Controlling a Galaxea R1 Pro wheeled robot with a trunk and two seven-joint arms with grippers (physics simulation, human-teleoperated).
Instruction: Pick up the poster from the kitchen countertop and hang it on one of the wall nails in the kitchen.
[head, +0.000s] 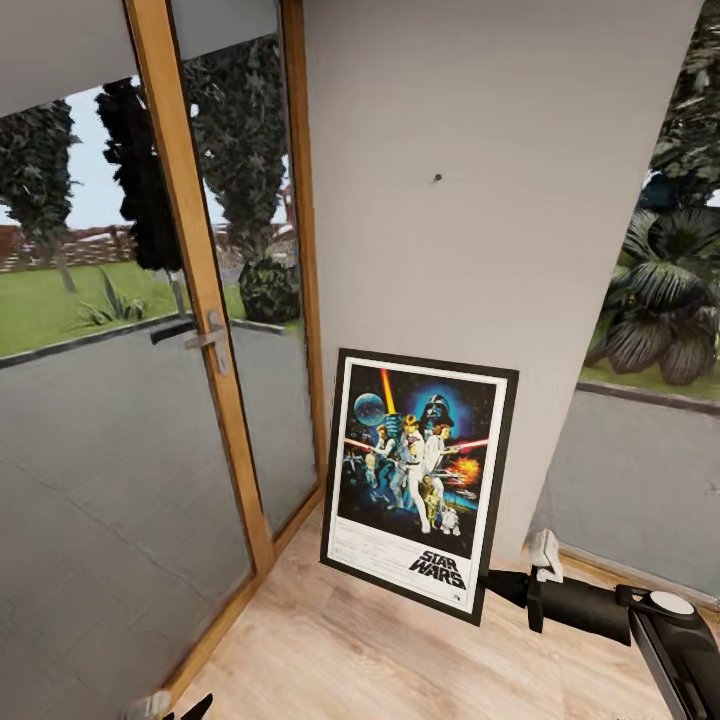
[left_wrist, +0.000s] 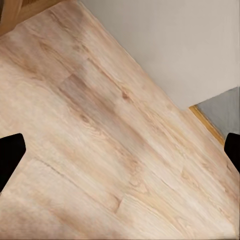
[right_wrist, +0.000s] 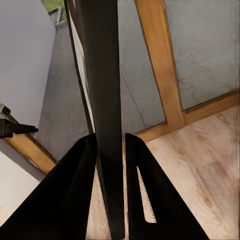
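Right fingers (right_wrist: 110, 160) pinch poster (head: 415, 480) by frame edge, keeping it upright, back to wall, low under nail (head: 437, 179). Left fingers (left_wrist: 120, 150) spread wide, idle above floor (left_wrist: 100, 150).

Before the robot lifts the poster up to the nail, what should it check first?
1. Right end effector clamped on the poster frame edge: ok.
2. Nail in sight on the grey wall: ok.
3. Poster under the nail, which sits well above its top edge: ok.
4. Poster straight: not ok, it hangs slightly tilted.
5. Hanger on the poster's back: cannot tell, the back is hidden.
6. Left end effector out of the way, open over bare wooden floor: ok.
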